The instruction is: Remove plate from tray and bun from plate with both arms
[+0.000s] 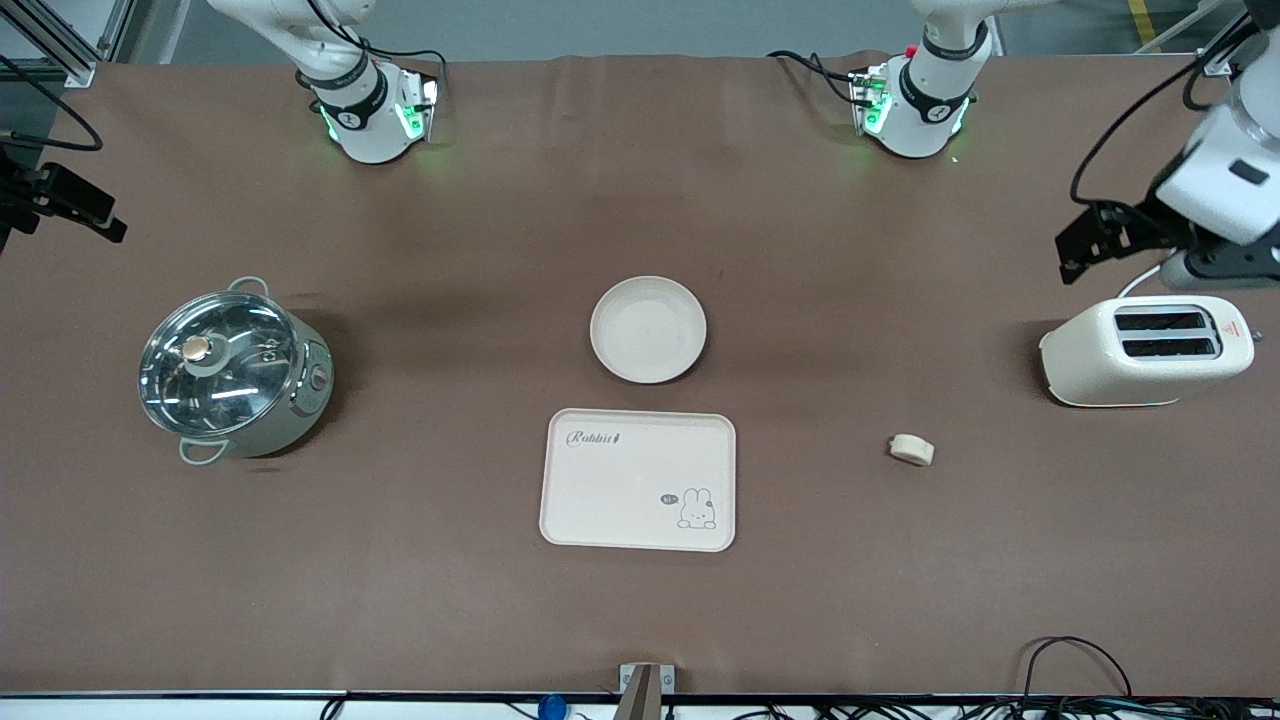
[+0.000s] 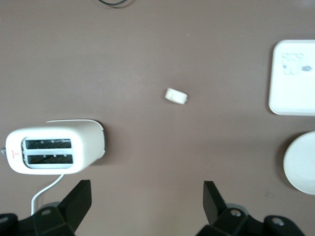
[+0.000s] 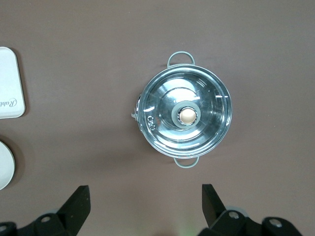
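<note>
Brown matting covered the whole table (image 1: 640, 620); grey floor showed along the top edge of the front view.

Task things as I found them: plate (image 1: 648, 329) sat at the middle of the frame, on the mat, just above the tray (image 1: 638, 479) and apart from it. Tray lay at lower middle, nothing on it. Bun (image 1: 912, 450) lay alone on the mat toward the left arm's end, well apart from both. By this layout I judged both removals done.

Handling notes:
- Plate: stiff, light, probably smooth. I would pinch it at the raised rim.
- Bun: soft and very light, so it squashes easily. I would take it across its short width, gently.
- Tray: flat and stiff, with only a low lip to hold.

Tools: left gripper (image 2: 147, 194) hung above the mat beside the toaster (image 1: 1146, 350), jaws wide, holding nothing. Right gripper (image 3: 145, 196) hung near the pot (image 3: 184, 116), jaws wide too, nothing held.

Surroundings: toaster stood higher in the frame than the bun, and its cord (image 2: 43, 191) trailed under the left gripper. I noted that as a snag risk. Pot with glass lid stood toward the right arm's end, well apart from the tray.
</note>
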